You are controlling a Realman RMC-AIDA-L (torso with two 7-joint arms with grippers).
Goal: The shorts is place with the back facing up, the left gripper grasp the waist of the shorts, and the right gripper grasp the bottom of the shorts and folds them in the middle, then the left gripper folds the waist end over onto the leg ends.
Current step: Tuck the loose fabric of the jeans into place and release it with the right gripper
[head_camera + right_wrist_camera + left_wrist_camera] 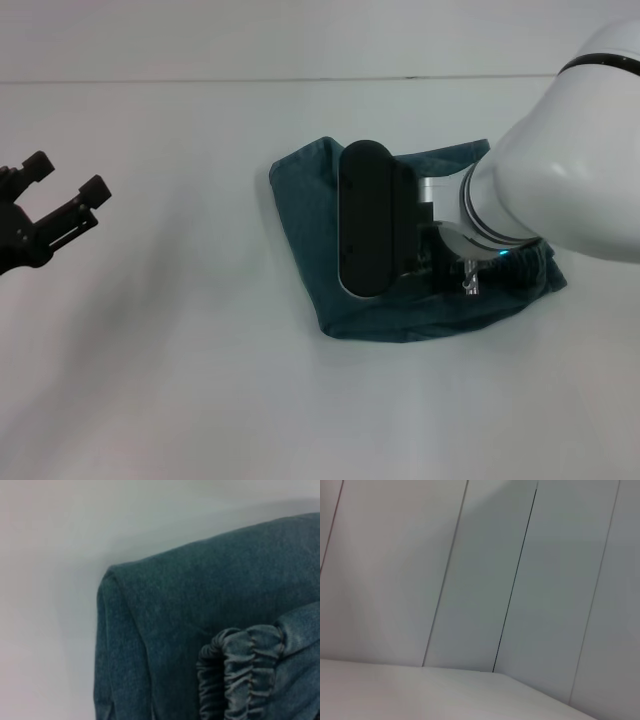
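Denim, dark blue-green, is pretty much all the right wrist view has in it: a folded edge of the shorts (165,630) with layers stacked on each other, and the ruffled elastic waist (240,675) lying on top of the flat cloth, with white table (45,580) beside it

From the head view, the shorts (310,215) sit as a folded bundle on the white table (200,380), a bit right of the middle. The right arm (560,170) comes in from the right and hangs low right over the bundle, covering most of it. A long black part of the wrist blocks the view, so the right gripper itself is hidden and I honestly can't say if it's apart or together, or gripping anything

The left gripper (68,188) is way off at the left edge, well apart from the shorts, with its two black fingers (95,190) spread apart and holding nothing

Farthest back, the left wrist view only gets pale wall panels (480,580) with thin dark seams, above a strip of table
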